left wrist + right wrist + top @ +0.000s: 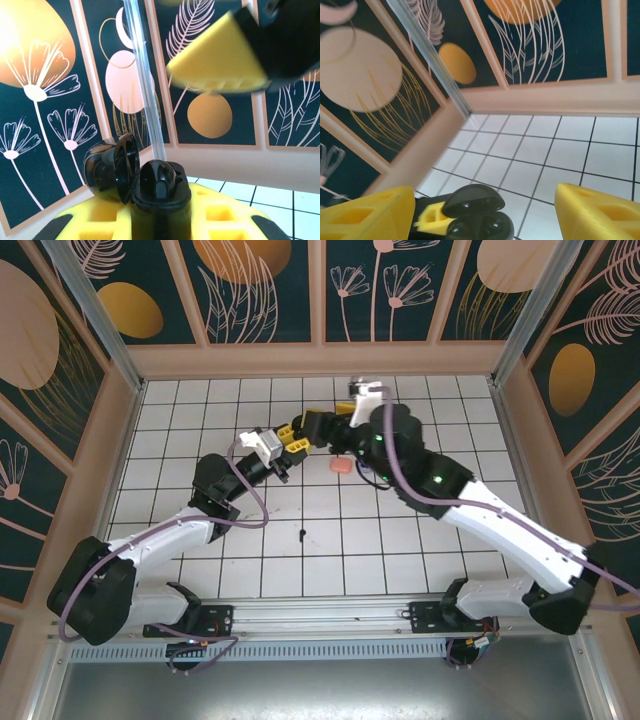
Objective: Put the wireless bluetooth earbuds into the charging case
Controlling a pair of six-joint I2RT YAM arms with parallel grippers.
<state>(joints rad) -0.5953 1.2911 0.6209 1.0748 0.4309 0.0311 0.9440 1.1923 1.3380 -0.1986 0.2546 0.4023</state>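
Note:
The black charging case (160, 192) has its lid (125, 167) swung open and is clamped between the yellow fingers (227, 220) of my left gripper (288, 447), which is shut on it. The case's wells hold glossy black shapes; I cannot tell whether they are earbuds. My right gripper (485, 212) hangs just above the open case (476, 220) with its jaws spread wide and nothing between them. One of its yellow fingers (220, 60) shows overhead in the left wrist view. From above, both grippers meet at the table's far middle, the right gripper (320, 426) next to the left. A tiny black earbud (302, 534) lies on the tiles nearer the bases.
A small coral-pink object (340, 466) lies on the tiles just right of the two grippers, under the right arm's wrist. Pink-framed walls (320, 358) close the white tiled table (200, 420) at the back and sides.

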